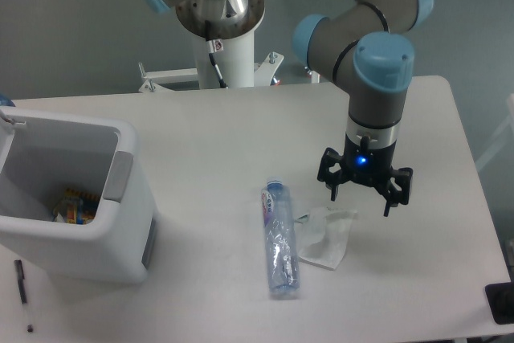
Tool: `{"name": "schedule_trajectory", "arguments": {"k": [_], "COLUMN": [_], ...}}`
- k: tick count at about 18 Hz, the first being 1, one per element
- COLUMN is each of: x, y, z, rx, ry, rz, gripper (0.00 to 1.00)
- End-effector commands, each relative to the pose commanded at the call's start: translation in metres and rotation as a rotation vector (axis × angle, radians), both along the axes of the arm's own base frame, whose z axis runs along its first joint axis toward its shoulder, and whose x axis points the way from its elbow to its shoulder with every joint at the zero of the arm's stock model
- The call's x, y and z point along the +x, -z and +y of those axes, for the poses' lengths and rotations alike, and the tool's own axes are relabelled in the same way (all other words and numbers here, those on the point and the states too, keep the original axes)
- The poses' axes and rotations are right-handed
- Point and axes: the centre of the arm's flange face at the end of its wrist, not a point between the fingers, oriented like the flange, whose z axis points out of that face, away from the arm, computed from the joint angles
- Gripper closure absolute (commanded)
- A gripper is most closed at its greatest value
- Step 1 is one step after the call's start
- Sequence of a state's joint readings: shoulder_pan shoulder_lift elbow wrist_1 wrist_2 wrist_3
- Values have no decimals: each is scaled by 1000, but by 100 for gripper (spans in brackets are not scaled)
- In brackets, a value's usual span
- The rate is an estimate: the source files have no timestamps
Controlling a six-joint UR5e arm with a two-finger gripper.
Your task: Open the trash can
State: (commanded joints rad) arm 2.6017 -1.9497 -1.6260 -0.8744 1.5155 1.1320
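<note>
Well right of the trash can (72,198), which stands lid-open at the table's (241,126) left edge, the gripper (361,197) hovers with fingers spread, just beside a crumpled wrapper (325,234) and plastic bottle (279,238).

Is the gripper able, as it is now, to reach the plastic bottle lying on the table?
Probably yes. The gripper hangs open above the table, to the right of the plastic bottle. Only a crumpled clear wrapper lies between them, flat on the table, so nothing tall blocks the way.
</note>
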Motion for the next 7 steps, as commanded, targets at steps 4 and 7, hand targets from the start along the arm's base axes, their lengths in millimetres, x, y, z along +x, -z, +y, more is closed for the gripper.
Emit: {"name": "schedule_trajectory", "arguments": {"k": [4,7], "x": [0,1], "y": [0,1], "z": [-1,-1], "rx": [-5,-15], "ry": [13,11], "rz": [4,8], "gripper": [0,0]}}
